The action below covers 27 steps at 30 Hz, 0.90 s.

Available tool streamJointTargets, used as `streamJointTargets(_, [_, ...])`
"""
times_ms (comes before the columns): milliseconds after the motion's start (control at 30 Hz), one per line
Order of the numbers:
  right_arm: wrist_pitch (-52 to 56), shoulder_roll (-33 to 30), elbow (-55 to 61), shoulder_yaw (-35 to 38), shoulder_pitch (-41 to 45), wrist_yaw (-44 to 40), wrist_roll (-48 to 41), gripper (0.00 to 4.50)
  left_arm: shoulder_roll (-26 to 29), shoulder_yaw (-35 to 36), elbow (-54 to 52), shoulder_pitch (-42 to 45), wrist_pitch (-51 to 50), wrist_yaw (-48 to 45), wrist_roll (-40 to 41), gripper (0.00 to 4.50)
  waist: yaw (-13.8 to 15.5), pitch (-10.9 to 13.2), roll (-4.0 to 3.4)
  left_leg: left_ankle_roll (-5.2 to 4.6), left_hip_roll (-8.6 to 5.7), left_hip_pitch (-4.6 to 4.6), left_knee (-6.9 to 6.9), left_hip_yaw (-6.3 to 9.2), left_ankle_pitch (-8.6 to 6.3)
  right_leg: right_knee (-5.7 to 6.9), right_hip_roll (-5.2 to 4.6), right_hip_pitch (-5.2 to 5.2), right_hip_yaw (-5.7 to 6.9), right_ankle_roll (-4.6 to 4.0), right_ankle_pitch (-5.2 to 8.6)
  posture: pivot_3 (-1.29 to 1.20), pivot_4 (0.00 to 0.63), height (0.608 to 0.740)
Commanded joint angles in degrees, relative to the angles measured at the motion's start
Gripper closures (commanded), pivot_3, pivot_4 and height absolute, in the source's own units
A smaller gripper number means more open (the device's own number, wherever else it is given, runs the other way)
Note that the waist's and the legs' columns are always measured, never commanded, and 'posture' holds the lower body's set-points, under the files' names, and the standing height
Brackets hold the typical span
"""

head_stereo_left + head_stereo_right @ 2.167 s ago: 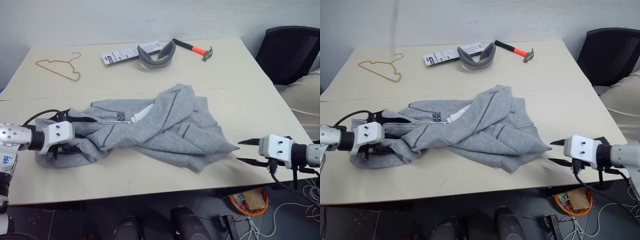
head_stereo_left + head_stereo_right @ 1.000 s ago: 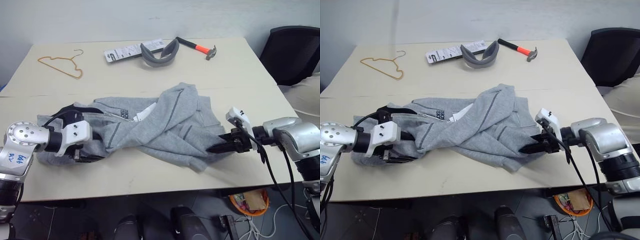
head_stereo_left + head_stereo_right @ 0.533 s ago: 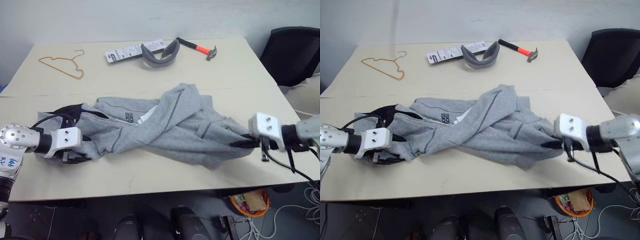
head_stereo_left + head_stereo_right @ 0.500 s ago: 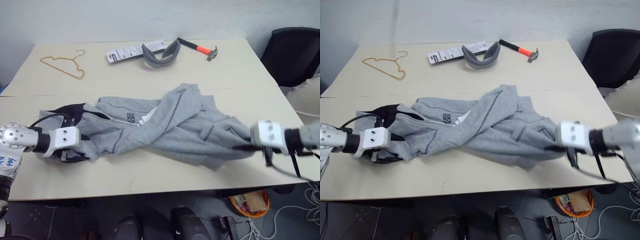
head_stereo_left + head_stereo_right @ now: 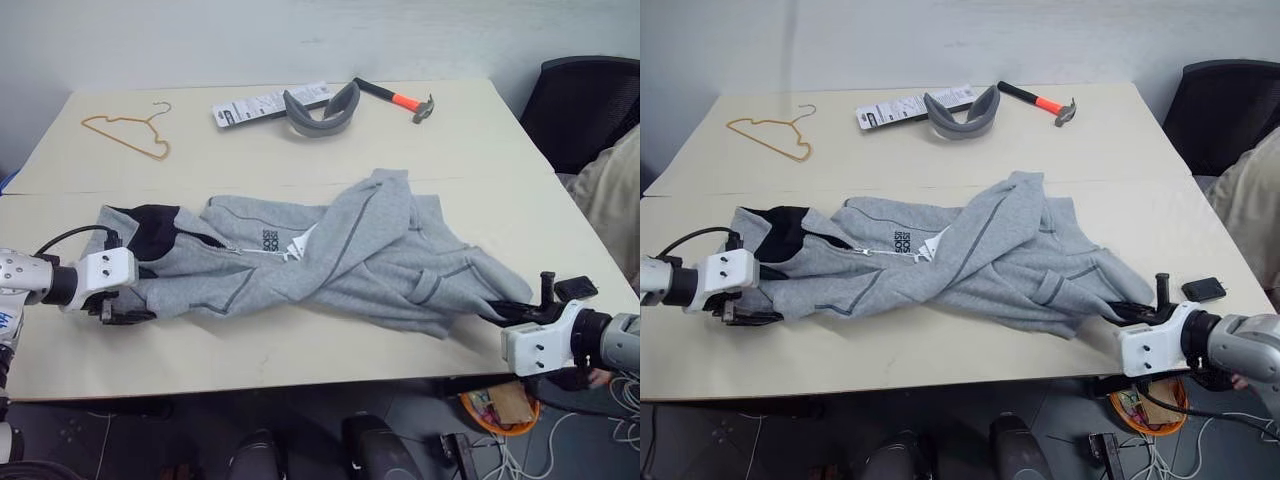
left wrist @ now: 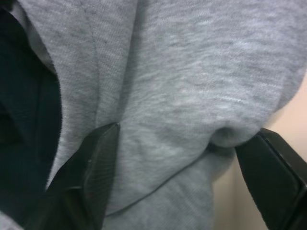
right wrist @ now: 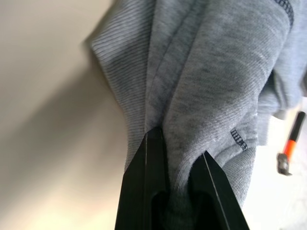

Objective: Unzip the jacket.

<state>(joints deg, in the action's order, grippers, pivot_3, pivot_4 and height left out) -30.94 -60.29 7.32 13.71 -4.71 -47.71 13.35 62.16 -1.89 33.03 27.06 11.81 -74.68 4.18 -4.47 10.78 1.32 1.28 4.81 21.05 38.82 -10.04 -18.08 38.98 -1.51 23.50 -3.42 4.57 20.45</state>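
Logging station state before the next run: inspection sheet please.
Surface: beige table, seam across it.
Job's things: light grey fleece jacket crumpled mid-table, black hood lining at its left end.
Clutter: orange wire hanger, grey curved padded band, orange-handled hammer, white printed card, small black device.
Grippers: left gripper open astride fabric; right gripper shut on jacket hem.
Cables: floor cables.
Surroundings: black chair.

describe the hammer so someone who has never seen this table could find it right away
Start at the big beige table and look to its far edge, beyond the crumpled grey jacket. The hammer lies flat there, just right of the grey curved padded band and the printed card. It is the only thing with a bright orange grip, between a black handle and a dark metal head.
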Motion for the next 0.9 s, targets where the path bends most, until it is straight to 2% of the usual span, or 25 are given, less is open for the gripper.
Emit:
streamJointTargets(33, [2.08, -0.59, -0.53, 0.49, 0.63, 0.44, -1.24, 4.50, 0.12, 0.37, -3.67, -0.41, -1.97, -1.69, 0.89, 0.02, 0.29, 0.00, 0.01, 0.00, 0.01, 0.02, 0.02, 0.00, 0.00, 0.00, 0.00, 0.00, 0.01, 0.00, 0.00, 0.00, 0.150, 0.740])
streamJointTargets(333, [3.69, -1.13, -0.91, -0.98, 2.09, -0.36, -2.92, 4.50, -1.17, 0.16, -6.21, -1.02, 2.12, 5.70, -4.55, 0.02, 1.07, 0.00, 0.01, -0.02, -0.01, 0.03, 0.07, 0.01, -0.01, -0.01, -0.03, 0.00, -0.04, 0.01, 0.00, 0.00, 0.150, 0.740])
streamJointTargets(533, [2.72, -1.53, -1.42, -1.28, 3.13, 0.08, -2.39, 4.50, -1.14, 0.22, -6.35, -1.33, 3.31, 6.65, -4.75, 1.73, 1.23, 0.00, 0.01, -0.04, -0.01, 0.05, 0.14, 0.01, -0.02, 0.01, -0.02, -0.01, -0.02, 0.01, 0.00, 0.00, 0.150, 0.740])
streamJointTargets(633, [1.11, -1.58, -1.52, -0.79, 3.78, 1.50, -0.95, 4.50, -0.53, 0.39, -6.24, -1.95, 3.68, 6.17, -4.48, 2.72, 1.17, 0.00, 0.01, -0.04, -0.01, 0.05, 0.14, 0.01, -0.02, 0.01, -0.02, 0.00, -0.03, 0.01, 0.00, 0.00, 0.150, 0.740])
streamJointTargets(800, [-7.67, -3.97, -6.06, 1.41, 3.87, 8.23, 7.06, 4.50, 1.78, 0.19, -0.77, -1.43, 6.30, 5.87, -6.21, 4.19, 1.05, 0.00, 0.01, -0.04, -0.01, 0.04, 0.13, 0.00, -0.02, 0.01, -0.03, 0.02, -0.04, 0.01, 0.00, 0.00, 0.150, 0.740])
streamJointTargets(833, [-8.94, -4.50, -6.98, 1.80, 3.52, 9.54, 8.28, 4.50, 2.11, 0.10, 0.87, -0.93, 7.09, 6.50, -6.88, 4.36, 1.05, 0.00, 0.01, -0.03, -0.01, 0.03, 0.12, -0.02, -0.02, 0.01, -0.03, 0.02, -0.04, 0.01, 0.00, 0.00, 0.150, 0.740])
streamJointTargets(900, [-11.94, -5.27, -8.48, 3.47, 2.42, 13.65, 12.09, 4.50, 3.21, -0.18, 5.34, 0.10, 8.63, 6.68, -7.74, 4.37, 1.03, 0.00, 0.01, -0.03, -0.03, 0.03, 0.12, -0.08, -0.03, 0.01, -0.02, 0.03, -0.04, 0.00, 0.00, 0.00, 0.150, 0.740])
